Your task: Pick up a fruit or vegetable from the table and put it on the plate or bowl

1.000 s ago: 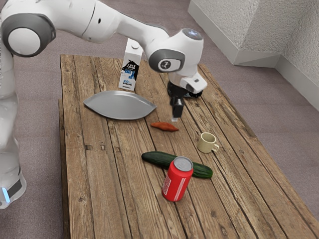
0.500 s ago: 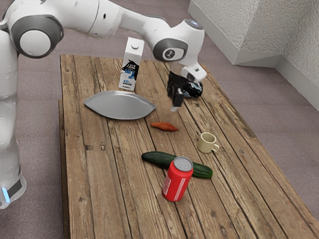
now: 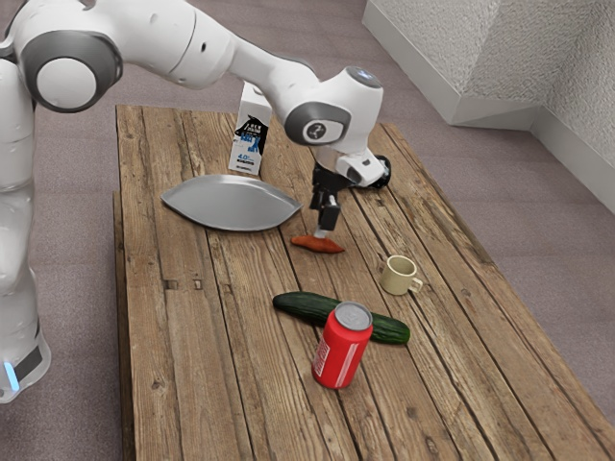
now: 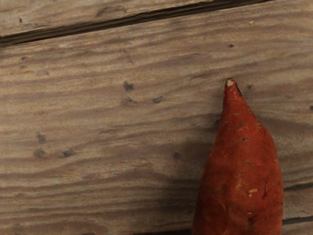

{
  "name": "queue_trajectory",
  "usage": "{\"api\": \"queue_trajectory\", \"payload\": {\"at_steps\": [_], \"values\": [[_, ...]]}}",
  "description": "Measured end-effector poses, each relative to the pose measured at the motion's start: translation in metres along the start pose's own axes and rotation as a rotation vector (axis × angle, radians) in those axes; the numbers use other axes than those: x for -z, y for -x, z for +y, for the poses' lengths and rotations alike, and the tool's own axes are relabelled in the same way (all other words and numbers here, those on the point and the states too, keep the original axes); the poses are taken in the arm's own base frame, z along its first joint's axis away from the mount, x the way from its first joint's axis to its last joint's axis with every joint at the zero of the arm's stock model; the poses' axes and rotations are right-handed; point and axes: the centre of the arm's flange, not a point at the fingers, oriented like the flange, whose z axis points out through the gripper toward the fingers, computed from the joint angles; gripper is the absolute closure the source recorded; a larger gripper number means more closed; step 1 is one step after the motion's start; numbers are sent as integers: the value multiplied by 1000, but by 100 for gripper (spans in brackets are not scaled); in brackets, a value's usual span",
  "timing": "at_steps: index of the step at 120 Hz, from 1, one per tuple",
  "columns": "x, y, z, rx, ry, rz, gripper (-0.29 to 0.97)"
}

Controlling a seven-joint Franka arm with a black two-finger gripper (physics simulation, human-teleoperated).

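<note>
Pointing the gripper (image 3: pixel 324 229) straight down, right over the middle of the yam (image 3: pixel 318 244). Hanging so low that telling touch from a thin gap is not possible in the exterior view. Not showing from this side how wide the gripper is standing, so leaving that as cannot tell.

Looking down through the wrist view at the yam (image 4: pixel 239 176): reddish-orange skin, thick body close under the hand, narrowing to a pale thin tip. Resting on bare weathered planks of the table (image 4: pixel 98 122).

Reaching in with the white arm (image 3: pixel 327 110) from the exterior view's upper left, above and behind the yam.

Seeing the yam lying flat on the table (image 3: pixel 192 336), crosswise to the planks, touching none of the other things.

- Placing the grey plate (image 3: pixel 231 203) near the yam, toward the exterior view's left and a little farther back.
- Placing the carton (image 3: pixel 252 134) upright, farther back from the yam, behind the plate.
- Placing the mug (image 3: pixel 399 275) upright, toward the exterior view's right of the yam and slightly nearer the camera.
- Placing the cucumber (image 3: pixel 307 309) nearer the camera than the yam, lying across the planks.
- Placing the red can (image 3: pixel 341 346) upright, farthest from the yam toward the camera, covering part of the cucumber.
</note>
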Motion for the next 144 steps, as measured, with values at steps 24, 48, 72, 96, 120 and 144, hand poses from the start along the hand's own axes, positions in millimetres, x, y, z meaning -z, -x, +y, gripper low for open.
{"api": "queue_trajectory", "payload": {"at_steps": [24, 48, 72, 96, 120, 144], "values": [[0, -4, 4, -10, -5, 26, 3], [-3, -8, 21, -39, -4, 28, 3], [-9, -4, 21, -37, 1, 5, 3], [-14, -3, 28, -48, 4, -9, 3], [-23, -8, 25, -42, 2, -7, 5], [-21, -11, 23, -38, -4, 12, 22]]}}
